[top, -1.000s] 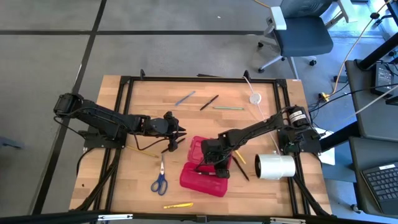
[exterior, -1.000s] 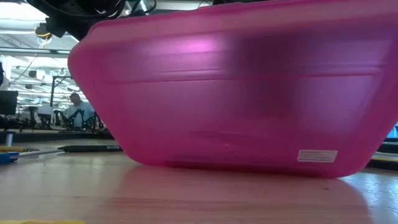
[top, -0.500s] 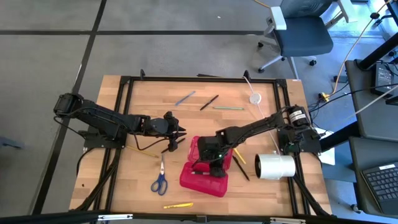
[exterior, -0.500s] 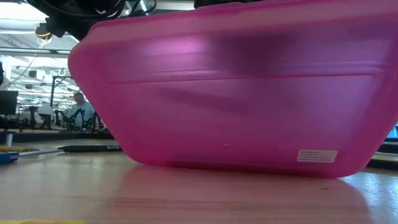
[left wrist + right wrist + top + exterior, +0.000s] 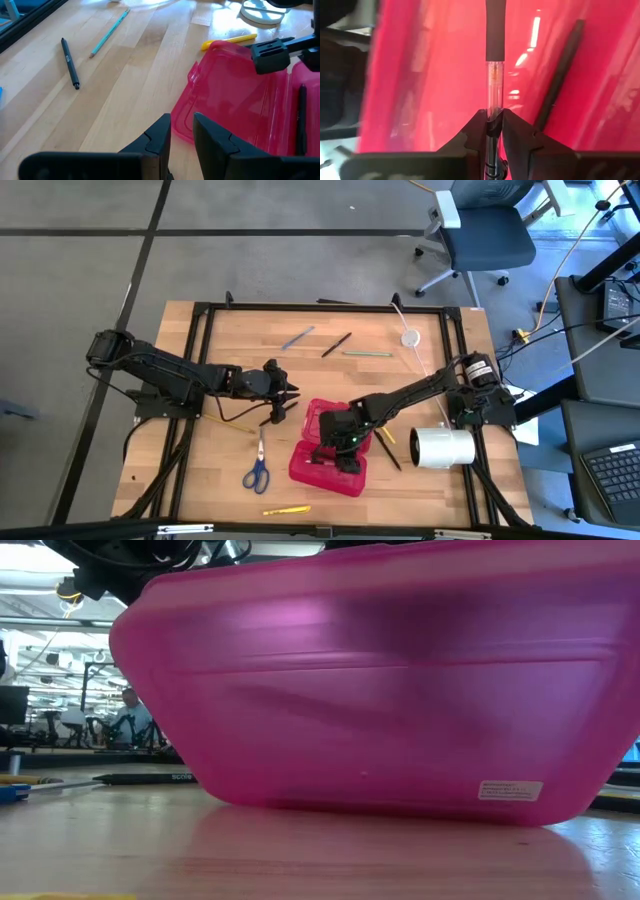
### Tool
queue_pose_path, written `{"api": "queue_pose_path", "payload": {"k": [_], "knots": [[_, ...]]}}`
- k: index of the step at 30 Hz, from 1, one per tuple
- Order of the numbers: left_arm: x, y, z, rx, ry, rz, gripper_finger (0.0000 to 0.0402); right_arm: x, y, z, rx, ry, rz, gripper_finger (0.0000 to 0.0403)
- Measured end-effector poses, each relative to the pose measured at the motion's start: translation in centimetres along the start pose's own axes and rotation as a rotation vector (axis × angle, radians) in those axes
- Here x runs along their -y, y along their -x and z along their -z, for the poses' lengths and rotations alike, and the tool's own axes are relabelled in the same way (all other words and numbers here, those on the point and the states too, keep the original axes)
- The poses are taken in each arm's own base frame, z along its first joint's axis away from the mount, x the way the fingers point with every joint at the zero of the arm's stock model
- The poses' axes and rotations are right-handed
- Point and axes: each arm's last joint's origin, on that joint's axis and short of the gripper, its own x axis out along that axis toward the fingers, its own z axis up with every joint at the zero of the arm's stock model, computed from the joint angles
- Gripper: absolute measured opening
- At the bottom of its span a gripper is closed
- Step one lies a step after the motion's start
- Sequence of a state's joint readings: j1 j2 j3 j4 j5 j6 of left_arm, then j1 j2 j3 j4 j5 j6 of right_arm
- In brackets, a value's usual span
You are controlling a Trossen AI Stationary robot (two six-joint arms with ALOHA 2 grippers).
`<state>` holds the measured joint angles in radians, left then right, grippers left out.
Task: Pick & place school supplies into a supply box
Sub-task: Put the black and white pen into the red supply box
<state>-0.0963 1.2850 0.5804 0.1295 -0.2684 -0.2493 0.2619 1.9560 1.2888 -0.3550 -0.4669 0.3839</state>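
The right gripper point(image 5: 490, 127) is clamping a clear-barrelled pen point(image 5: 494, 75) over the open supply box point(image 5: 328, 448), which is lying at 6 o'clock of table centre. The left gripper point(image 5: 181, 132), fingers slightly apart and empty, is hovering at the box's 10 o'clock

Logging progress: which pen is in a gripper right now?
The clear-barrelled pen pinched by the right gripper over the red supply box; the others lie loose.
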Motion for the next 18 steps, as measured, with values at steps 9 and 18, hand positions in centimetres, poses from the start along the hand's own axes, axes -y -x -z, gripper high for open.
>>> {"api": "queue_pose_path", "payload": {"k": [9,18], "knots": [[0.0,0.0,0.0,-0.001,0.000,0.000,0.0075,-0.2,-1.5,0.5,-0.020,-0.017,0.027,0.0055],[0.0,0.0,0.1,-0.014,0.014,-0.004,0.0075,0.1,-2.3,0.7,-0.026,-0.016,0.039,0.0055]]}}
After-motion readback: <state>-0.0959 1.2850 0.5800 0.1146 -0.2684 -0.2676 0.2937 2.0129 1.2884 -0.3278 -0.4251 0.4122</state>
